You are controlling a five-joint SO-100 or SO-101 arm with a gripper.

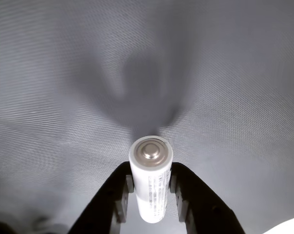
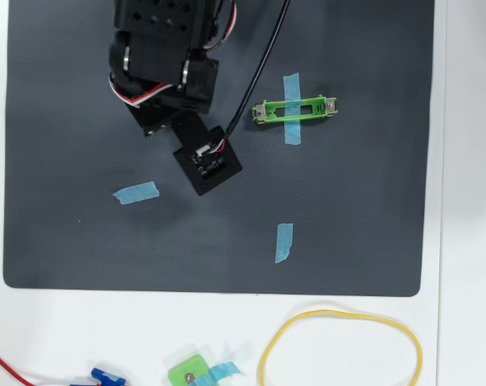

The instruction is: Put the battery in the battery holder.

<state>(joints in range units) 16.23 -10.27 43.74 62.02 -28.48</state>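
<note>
In the wrist view my gripper [image 1: 151, 192] is shut on the battery [image 1: 151, 180], a white-silver cylinder with grey print, held between the two black fingers [image 1: 119, 195] with its metal end pointing up toward the camera, above the dark mat. In the overhead view the arm's black wrist block [image 2: 207, 165] hangs over the mat's middle and hides the gripper and battery. The battery holder [image 2: 295, 111], a long narrow green frame with silver contacts, lies taped to the mat, to the right of and slightly above the arm.
Blue tape strips [image 2: 136, 192] [image 2: 284, 242] lie on the dark mat [image 2: 348, 201]. Below the mat on the white table are a yellow rubber band [image 2: 339, 354], a squarish green piece with a screw [image 2: 188, 374] and a red wire [image 2: 10, 366].
</note>
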